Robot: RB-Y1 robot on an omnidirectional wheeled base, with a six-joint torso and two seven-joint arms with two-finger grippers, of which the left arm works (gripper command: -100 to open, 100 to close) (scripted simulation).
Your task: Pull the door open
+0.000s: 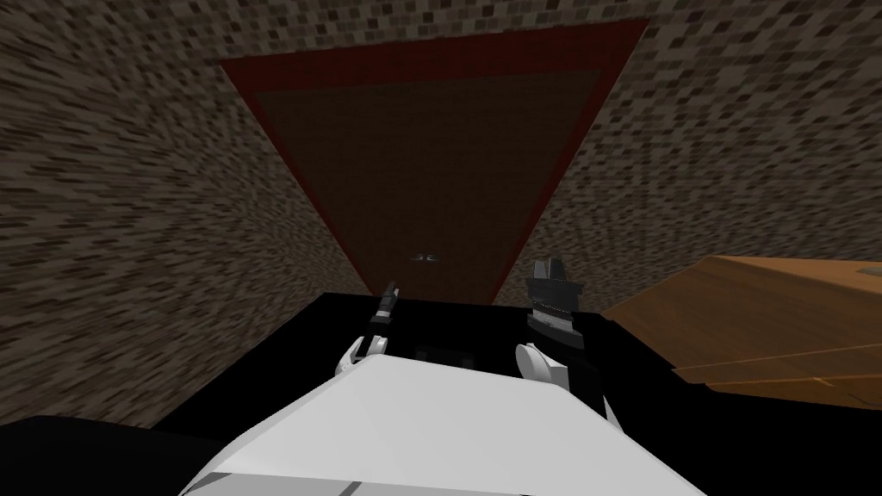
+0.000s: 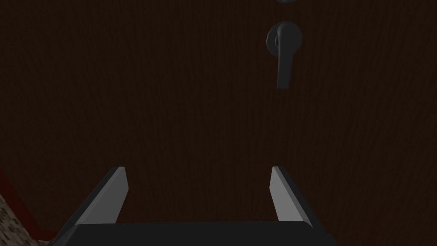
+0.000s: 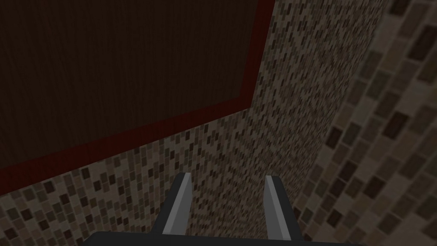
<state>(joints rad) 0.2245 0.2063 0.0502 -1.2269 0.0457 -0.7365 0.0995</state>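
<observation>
The dark brown door (image 1: 431, 172) is shut and sits right in front, inside a dark red frame (image 1: 431, 53). A wall of little brown and grey tiles (image 1: 129, 215) goes around it on both sides. The door handle (image 2: 284, 51) is a dark lever on a round plate, and it is on the door. In the head view it looks very small, low down on the door, between the two arms. The left gripper (image 2: 199, 171) is held up near the door and points at its flat brown face. Its jaws are wide apart and hold nothing. The handle is out ahead of them and a bit to one side, and they do not touch it. The right gripper (image 3: 227, 176) points at the tiled wall, just past a corner of the red frame. Its jaws are a little apart, closer than the left ones, and hold nothing. A brown wooden piece of furniture (image 1: 775, 319) stands off to the right. The floor near me is a black area (image 1: 284, 344).
</observation>
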